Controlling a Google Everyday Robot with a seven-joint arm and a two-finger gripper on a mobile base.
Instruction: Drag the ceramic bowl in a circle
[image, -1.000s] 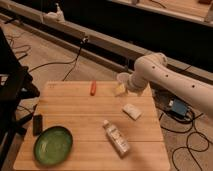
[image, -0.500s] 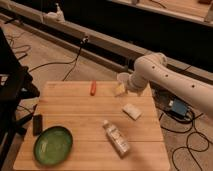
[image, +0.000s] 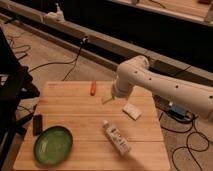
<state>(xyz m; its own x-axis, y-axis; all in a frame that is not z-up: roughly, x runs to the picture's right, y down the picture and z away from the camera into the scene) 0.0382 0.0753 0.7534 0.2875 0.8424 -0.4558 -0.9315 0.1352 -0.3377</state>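
The ceramic bowl (image: 53, 145) is wide, shallow and glossy green, and sits on the wooden table (image: 75, 107) at its front left corner. My gripper (image: 107, 98) hangs at the end of the white arm (image: 150, 82), which reaches in from the right. It is well above the far middle of the table, just right of a small orange item (image: 92, 88). It is well away from the bowl, up and to the right of it.
A white plastic bottle (image: 116, 137) lies on its side at the front middle. A white packet (image: 132, 111) lies right of centre. A black object (image: 37, 124) rests at the left edge near the bowl. A black stand (image: 12, 95) is to the left, with cables on the floor.
The arm has swung left and moved the gripper toward the far middle of the table. The bowl and the other items have not moved.
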